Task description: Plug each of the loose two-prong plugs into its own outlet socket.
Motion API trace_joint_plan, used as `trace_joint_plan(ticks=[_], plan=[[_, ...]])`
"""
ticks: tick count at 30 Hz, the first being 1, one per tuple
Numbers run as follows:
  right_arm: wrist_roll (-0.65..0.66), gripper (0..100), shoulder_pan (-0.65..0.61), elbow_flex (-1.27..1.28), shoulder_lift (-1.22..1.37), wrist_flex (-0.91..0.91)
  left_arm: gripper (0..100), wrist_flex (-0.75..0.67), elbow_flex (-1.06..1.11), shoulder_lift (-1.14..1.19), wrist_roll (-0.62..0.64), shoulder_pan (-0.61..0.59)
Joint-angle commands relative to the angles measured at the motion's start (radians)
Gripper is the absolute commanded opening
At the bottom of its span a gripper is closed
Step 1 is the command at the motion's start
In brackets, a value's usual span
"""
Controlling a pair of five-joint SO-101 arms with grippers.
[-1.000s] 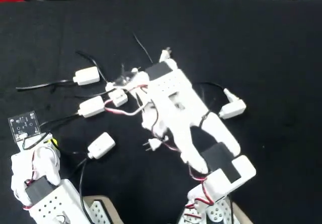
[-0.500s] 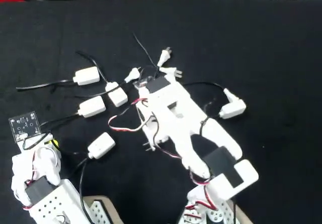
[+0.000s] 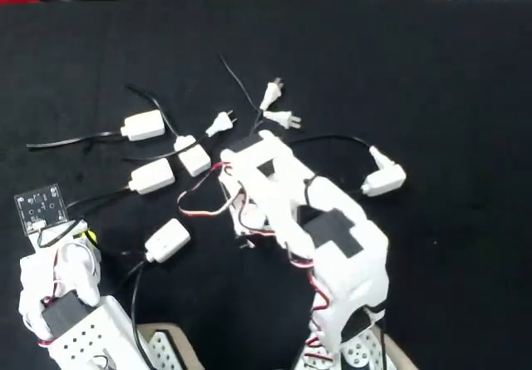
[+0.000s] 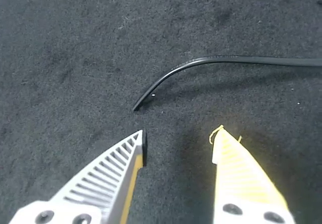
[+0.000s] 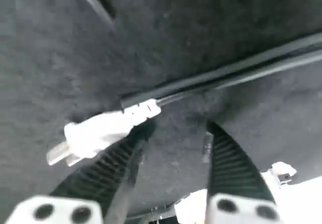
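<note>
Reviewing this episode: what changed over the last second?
The right arm drew back toward its base, uncovering the loose plugs it had been over. Its jaws stand open with nothing between them, and one plug lies beside them. The left arm, jaws open, and the outlet sockets stayed put.

The high camera overlooks the whole table (image 3: 432, 71); both wrist cameras face it closely.

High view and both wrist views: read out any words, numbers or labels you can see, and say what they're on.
None can be read.
Small black board at the left edge, high view: pale marks, too small to read.
Plugs and outlet sockets: no print visible.
</note>
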Motion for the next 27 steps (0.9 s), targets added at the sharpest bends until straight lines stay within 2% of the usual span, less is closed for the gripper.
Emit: trace_joint_plan(ticks=[1,7,14,21,27], plan=[[-0.018,12.3,0.028,-0.116,-0.010,0.018,22,0.003,0.019,0.000,0.008,0.007],[-0.018,11.4,0.104,-0.236,-0.016,0.058,22,0.003,0.019,0.000,0.008,0.007],[-0.029,11.4,0.117,-0.323,0.048,0.058,22,0.002,0.019,0.000,0.008,0.007],[-0.233,11.4,0.118,-0.432,0.090,0.081,22,0.002,0.019,0.000,0.009,0.005],[-0.315,11.3,0.133,-0.435,0.071,0.155,22,0.002,0.019,0.000,0.009,0.004]])
